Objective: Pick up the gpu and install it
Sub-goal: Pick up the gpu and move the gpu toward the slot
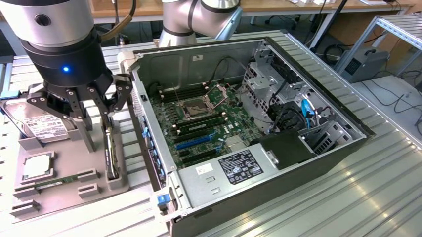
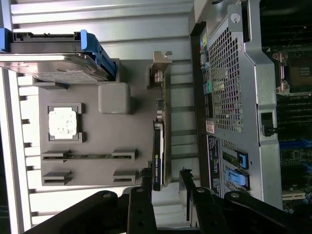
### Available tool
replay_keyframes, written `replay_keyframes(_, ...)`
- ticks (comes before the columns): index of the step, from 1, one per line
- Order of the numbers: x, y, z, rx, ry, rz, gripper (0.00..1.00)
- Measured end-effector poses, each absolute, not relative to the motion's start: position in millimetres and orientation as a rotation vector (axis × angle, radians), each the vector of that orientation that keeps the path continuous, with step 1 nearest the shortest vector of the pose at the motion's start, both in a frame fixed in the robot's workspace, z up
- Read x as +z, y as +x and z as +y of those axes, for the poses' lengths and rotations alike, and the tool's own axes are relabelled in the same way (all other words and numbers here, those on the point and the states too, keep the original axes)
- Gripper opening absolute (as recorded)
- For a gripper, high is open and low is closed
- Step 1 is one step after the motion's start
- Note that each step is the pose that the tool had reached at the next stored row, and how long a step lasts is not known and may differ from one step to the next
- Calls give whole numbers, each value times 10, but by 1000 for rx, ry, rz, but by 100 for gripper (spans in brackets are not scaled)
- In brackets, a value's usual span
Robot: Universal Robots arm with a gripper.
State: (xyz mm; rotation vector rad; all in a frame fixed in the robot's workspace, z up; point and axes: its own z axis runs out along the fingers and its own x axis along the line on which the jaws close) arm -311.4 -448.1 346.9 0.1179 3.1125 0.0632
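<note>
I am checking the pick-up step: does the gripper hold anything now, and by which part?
Nothing is held: the gripper hangs with open jaws above the gpu, on edge in the grey tray.

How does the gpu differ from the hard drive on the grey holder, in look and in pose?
The gpu is thin and black; the hard drive is thicker and silvery, with a white label. The gpu stands on its long edge in a narrow slot; the hard drive rests with its broad labelled face showing. Both sit in the same grey holder, and neither is gripped.
</note>
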Motion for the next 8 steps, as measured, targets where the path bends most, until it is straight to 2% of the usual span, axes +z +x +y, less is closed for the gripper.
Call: replay_keyframes(8,3448,-3114,-4481,63,118,3112,36)
